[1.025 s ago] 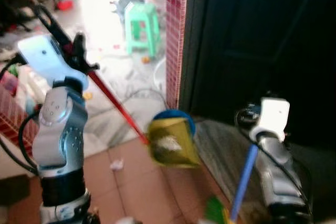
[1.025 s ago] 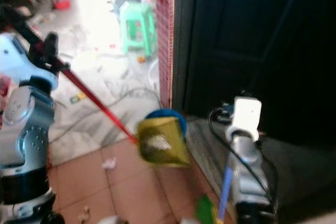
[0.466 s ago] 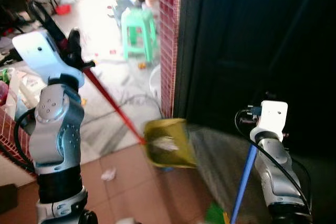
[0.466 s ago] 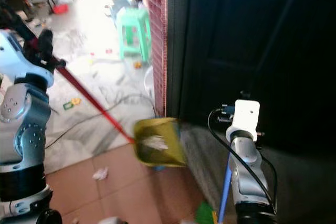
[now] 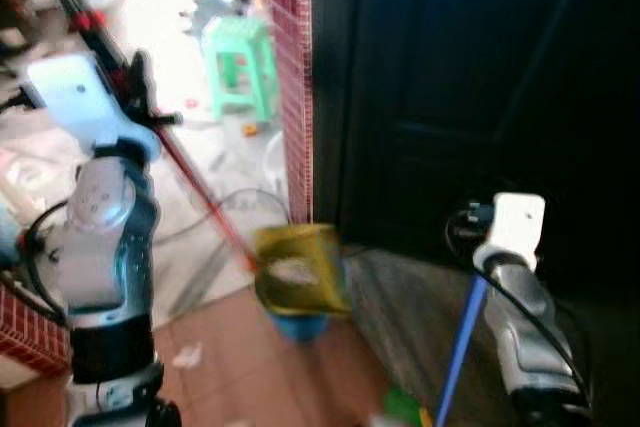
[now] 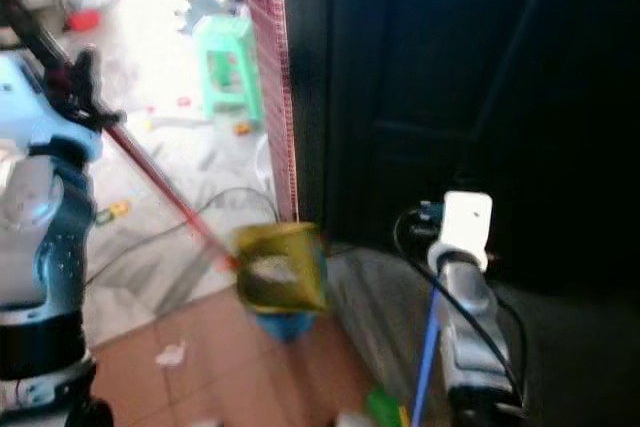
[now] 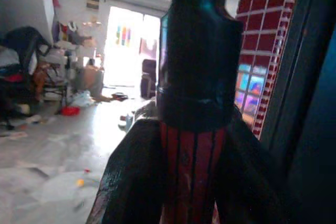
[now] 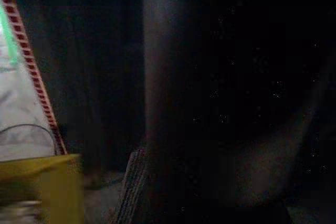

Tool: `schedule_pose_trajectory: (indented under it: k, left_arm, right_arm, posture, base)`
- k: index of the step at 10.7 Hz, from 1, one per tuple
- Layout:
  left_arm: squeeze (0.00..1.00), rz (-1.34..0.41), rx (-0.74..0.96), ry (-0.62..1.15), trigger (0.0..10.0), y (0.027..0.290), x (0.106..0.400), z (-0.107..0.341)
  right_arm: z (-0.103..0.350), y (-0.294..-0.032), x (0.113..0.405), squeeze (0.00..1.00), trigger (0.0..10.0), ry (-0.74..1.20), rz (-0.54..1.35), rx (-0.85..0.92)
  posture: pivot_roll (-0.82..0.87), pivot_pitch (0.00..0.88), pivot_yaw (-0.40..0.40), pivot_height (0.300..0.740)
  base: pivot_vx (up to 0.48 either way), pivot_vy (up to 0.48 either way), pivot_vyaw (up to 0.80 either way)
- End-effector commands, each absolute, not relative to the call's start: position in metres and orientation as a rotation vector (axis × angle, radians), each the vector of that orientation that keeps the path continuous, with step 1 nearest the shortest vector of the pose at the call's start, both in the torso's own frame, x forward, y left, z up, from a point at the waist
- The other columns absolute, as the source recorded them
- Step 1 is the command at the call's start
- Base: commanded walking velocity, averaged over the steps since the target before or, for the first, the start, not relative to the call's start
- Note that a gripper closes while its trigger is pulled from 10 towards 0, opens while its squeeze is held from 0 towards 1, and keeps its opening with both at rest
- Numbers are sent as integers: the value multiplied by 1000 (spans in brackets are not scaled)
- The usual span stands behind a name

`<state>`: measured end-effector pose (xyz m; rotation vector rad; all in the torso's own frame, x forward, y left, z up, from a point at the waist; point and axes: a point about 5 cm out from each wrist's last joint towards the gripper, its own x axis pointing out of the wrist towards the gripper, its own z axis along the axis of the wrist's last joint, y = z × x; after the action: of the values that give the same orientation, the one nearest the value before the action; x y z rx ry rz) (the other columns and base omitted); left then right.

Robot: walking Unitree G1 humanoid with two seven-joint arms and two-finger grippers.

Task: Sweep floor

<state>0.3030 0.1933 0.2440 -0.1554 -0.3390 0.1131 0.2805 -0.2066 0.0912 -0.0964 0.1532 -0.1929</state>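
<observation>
My left gripper (image 5: 140, 97) is raised at the left, shut on the black-topped red handle (image 7: 191, 156) of a dustpan. The red handle (image 5: 205, 197) slants down to the yellow pan (image 5: 297, 269), which holds pale debris and hangs over a small blue bin (image 5: 300, 326). On the right, my right gripper (image 5: 482, 282) sits under its white wrist camera and is shut on a blue broom handle (image 5: 458, 352). The green broom head (image 5: 402, 409) is near the floor at the bottom edge. In the right wrist view, which is very dark, the yellow pan (image 8: 42, 187) shows.
A red tiled pillar (image 5: 290, 97) and a dark door (image 5: 470, 97) stand right behind the bin. A green stool (image 5: 235, 57), a cable (image 5: 235, 199) and litter lie on the bright floor beyond. A paper scrap (image 5: 187, 355) lies on the brown tiles. A low brick wall (image 5: 25, 332) is at my left.
The whole picture has slid left, so the camera has turned. The blue bin, earlier behind the pan's top edge, now shows beneath the pan. Both grips are unchanged.
</observation>
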Motion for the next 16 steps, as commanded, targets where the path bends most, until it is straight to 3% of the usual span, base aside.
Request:
schedule_pose_trajectory:
  k: [1, 5, 8, 12, 14, 16]
  left_arm:
    - [0, 133, -144, -439, 10000, 200, 298, 263]
    - [0, 126, -43, -490, 10000, 202, 296, 269]
    - [0, 17, 96, -521, 10000, 175, 293, 256]
    - [0, -36, 172, -566, 10000, 162, 293, 254]
    - [0, -134, 271, -619, 10000, 143, 287, 255]
    - [0, -399, 409, -710, 10000, 103, 271, 256]
  right_arm:
    - [105, -195, 288, 0, 10000, 96, -159, -82]
    - [105, -196, 288, 0, 10000, 98, -156, -69]
    - [106, -194, 291, 0, 10000, 95, -152, -68]
    - [103, -196, 292, 0, 10000, 97, -169, -46]
    - [103, -197, 292, 0, 10000, 95, -173, -45]
    - [105, -195, 296, 0, 10000, 84, -177, -46]
  posture:
    - [-65, 4, 3, 740]
    - [-65, 6, -1, 740]
    - [-69, 1, -4, 740]
    - [-63, 0, 3, 740]
    - [-58, 0, -2, 740]
    - [-49, 0, 13, 740]
  base:
    - [465, 0, 0]
    - [115, 0, 0]
    - [0, 0, 0]
    - [0, 0, 0]
    - [0, 0, 0]
    - [0, 0, 0]
